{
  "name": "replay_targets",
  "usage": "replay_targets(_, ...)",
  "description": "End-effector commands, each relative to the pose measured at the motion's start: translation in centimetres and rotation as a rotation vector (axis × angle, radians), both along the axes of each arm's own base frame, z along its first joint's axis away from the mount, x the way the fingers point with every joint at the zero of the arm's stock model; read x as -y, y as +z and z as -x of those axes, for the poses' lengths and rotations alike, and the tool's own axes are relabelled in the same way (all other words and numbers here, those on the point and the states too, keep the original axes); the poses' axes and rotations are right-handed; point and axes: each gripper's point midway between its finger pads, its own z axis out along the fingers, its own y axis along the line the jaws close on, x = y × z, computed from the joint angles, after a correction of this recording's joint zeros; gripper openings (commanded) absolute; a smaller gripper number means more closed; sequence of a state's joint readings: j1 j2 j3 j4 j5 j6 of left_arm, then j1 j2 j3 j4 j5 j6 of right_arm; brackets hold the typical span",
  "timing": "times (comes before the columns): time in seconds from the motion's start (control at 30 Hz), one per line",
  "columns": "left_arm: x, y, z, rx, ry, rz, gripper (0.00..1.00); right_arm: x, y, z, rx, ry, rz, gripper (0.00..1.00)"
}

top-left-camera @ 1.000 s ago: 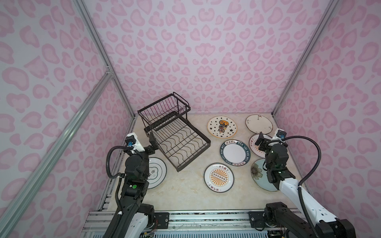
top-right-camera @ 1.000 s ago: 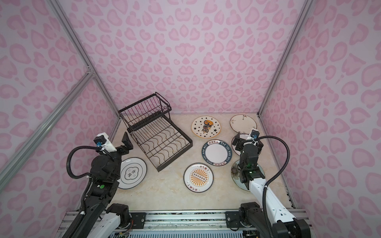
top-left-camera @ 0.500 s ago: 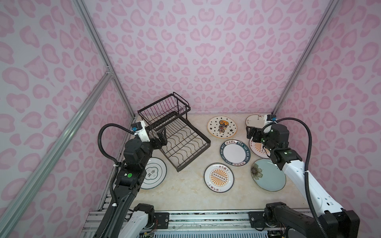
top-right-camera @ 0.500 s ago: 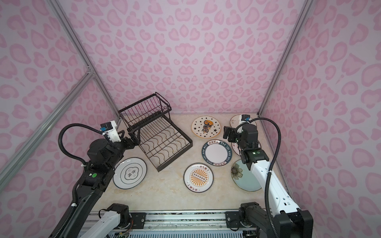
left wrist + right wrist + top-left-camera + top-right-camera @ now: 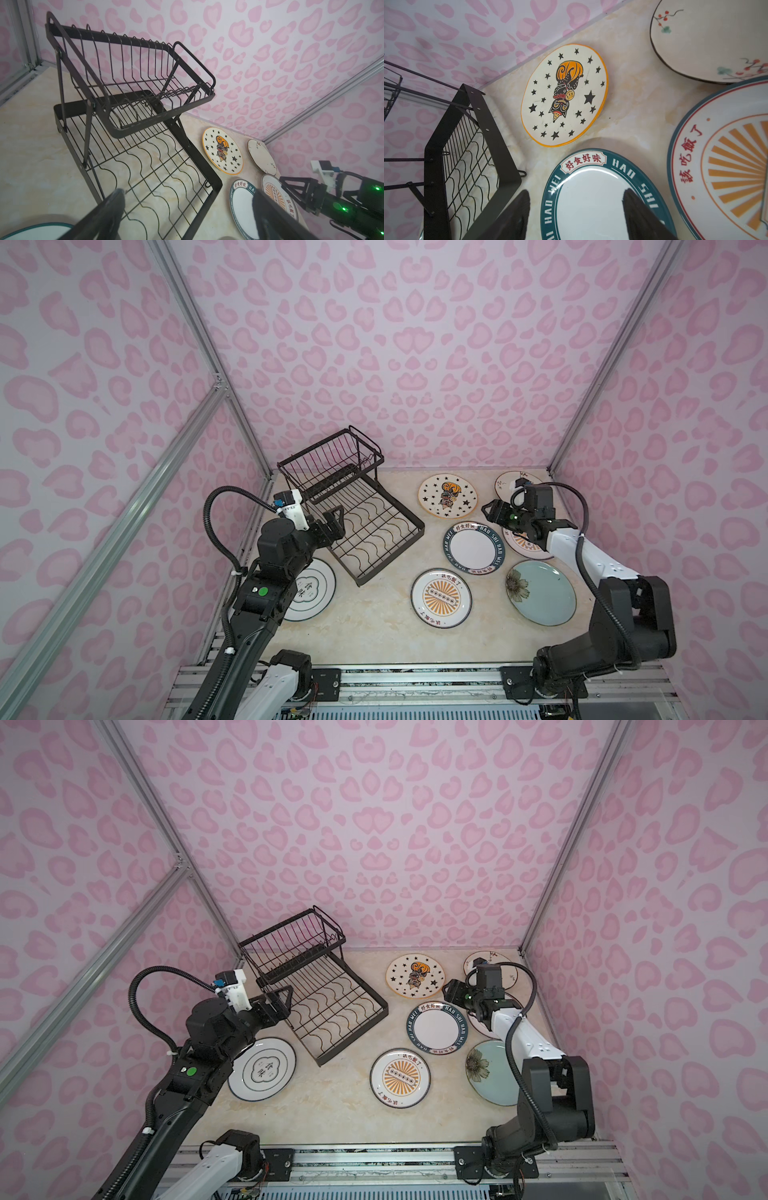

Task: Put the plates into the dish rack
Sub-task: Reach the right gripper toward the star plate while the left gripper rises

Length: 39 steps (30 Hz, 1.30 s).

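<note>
Ceramic and glazed, the plates (image 5: 441, 597) all lie flat on the table (image 5: 374, 639), none in the rack (image 5: 492, 133). The lettered plate (image 5: 591, 203) sits directly beneath the right pincer (image 5: 576, 192), whose jaws stand apart and empty; whether a fingertip touches the glaze I cannot tell. It is likely heavy for its size, stiff, slick and easily chipped, so the rim nearest the pincer looks the only hold, pinched top and underside. Beyond it lies the star plate (image 5: 564, 95). The left pincer (image 5: 188, 192), jaws wide and empty, hovers at the rack's near edge.
</note>
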<state>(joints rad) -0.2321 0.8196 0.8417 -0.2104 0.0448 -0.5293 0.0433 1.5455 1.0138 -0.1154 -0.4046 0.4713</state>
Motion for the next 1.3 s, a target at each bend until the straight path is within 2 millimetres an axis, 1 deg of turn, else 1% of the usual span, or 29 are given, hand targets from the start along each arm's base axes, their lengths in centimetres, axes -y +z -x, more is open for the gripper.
replay_targets(0.0,-1.3,-0.6,0.4,-0.069,0.088,-0.008,0.98,-0.7,-0.1,-2.0,0.023,0.008,-0.070,0.68)
replay_targets(0.07,-2.2,-0.2,0.8,-0.079,0.130,-0.028,0.98,-0.6,-0.9,-3.0,0.010,0.006,-0.062,0.67)
replay_targets(0.17,-2.3,0.7,1.2,-0.076,0.128,-0.040,0.98,-0.4,-1.8,-4.4,-0.014,0.012,-0.060,0.65)
replay_targets(0.43,-0.8,1.7,1.5,-0.081,0.055,0.001,0.98,0.0,-5.0,-7.1,-0.080,0.015,-0.093,0.63)
replay_targets(0.53,-0.6,2.0,1.5,-0.080,0.046,0.008,0.98,-0.3,-5.9,-7.8,-0.093,0.023,-0.108,0.63)
replay_targets(0.63,-0.5,1.8,1.6,-0.078,0.045,0.036,0.98,-0.4,-6.8,-8.4,-0.109,0.026,-0.111,0.61)
replay_targets(0.77,0.1,1.0,1.5,-0.091,0.026,0.060,0.98,-0.8,-8.3,-9.3,-0.130,0.034,-0.129,0.59)
replay_targets(0.9,-0.3,0.6,1.4,-0.110,0.048,0.031,0.97,-1.3,-9.6,-10.1,-0.151,0.041,-0.151,0.56)
replay_targets(1.0,-0.4,0.8,1.4,-0.107,0.054,0.025,0.98,-1.5,-10.2,-10.5,-0.157,0.041,-0.153,0.55)
replay_targets(1.1,-0.1,0.7,1.1,-0.115,0.044,0.025,0.97,-1.7,-10.9,-10.9,-0.164,0.041,-0.166,0.51)
replay_targets(1.13,0.0,0.6,0.9,-0.121,0.040,0.026,0.98,-1.8,-11.0,-11.0,-0.163,0.047,-0.175,0.49)
replay_targets(1.27,1.0,0.3,0.4,-0.137,0.000,0.041,0.98,-2.1,-11.7,-11.5,-0.170,0.052,-0.195,0.46)
